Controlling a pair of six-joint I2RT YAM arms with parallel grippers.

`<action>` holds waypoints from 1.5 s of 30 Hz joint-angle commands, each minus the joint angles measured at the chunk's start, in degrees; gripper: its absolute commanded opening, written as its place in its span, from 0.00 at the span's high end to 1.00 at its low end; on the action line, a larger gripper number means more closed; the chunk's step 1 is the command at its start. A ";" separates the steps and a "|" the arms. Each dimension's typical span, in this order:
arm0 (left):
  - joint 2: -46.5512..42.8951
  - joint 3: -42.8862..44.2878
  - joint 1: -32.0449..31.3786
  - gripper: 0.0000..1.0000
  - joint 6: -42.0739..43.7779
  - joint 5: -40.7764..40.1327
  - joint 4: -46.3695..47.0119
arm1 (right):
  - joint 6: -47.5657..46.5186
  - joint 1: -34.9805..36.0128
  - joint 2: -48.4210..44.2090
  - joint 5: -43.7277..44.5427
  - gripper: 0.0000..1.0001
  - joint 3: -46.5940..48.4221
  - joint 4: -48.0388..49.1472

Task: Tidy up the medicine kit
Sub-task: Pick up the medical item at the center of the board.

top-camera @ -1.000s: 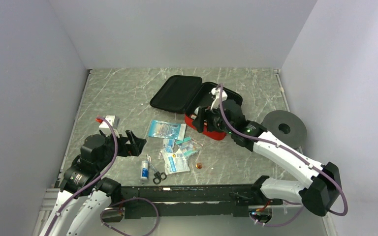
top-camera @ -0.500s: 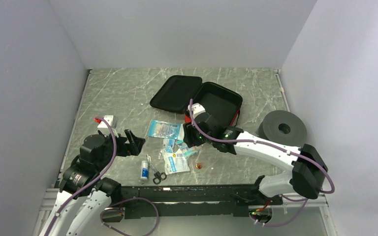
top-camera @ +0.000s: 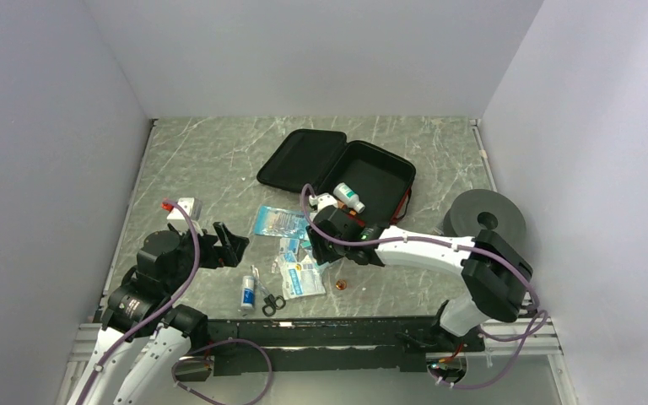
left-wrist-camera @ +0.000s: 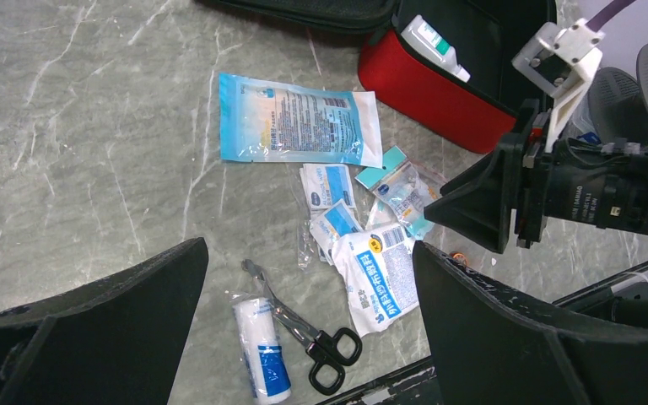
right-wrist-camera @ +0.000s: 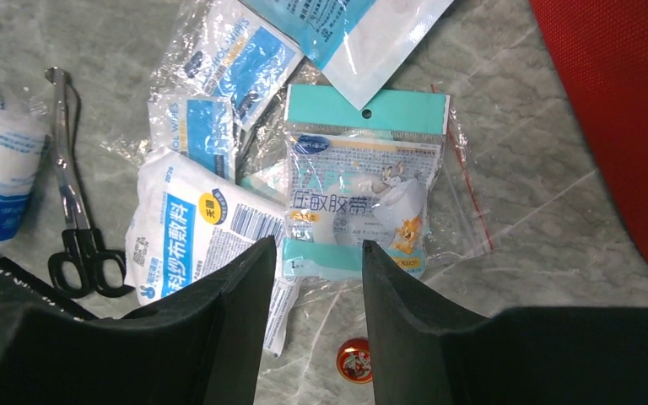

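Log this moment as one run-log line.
left claw open, empty | right claw open over teal packet | medicine kit open, bottle inside

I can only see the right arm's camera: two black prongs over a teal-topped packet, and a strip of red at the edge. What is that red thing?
Observer: It is the wall of a medicine kit, a red zip case lying open on the table with its black lining up.
Visitor: Is anything inside it?
Observer: Yes, a white bottle lies in the right half of the case.
Visitor: And what is the other arm doing?
Observer: The left tool hangs open, off to the left of the packets, and holds nothing.
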 commanded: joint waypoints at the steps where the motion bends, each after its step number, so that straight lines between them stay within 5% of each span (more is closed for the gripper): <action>1: 0.12 2.01 -0.24 0.01 -0.48 -0.38 0.35 | 1.42 0.62 1.87 1.62 0.56 2.25 0.01; 34: -0.12 1.93 -0.24 0.01 -0.30 0.19 0.59 | 3.12 2.00 12.67 2.67 0.70 4.22 -0.71; 45: -0.03 1.92 -0.24 0.01 -0.23 0.44 0.58 | 2.52 2.31 13.88 3.93 1.00 4.92 -2.59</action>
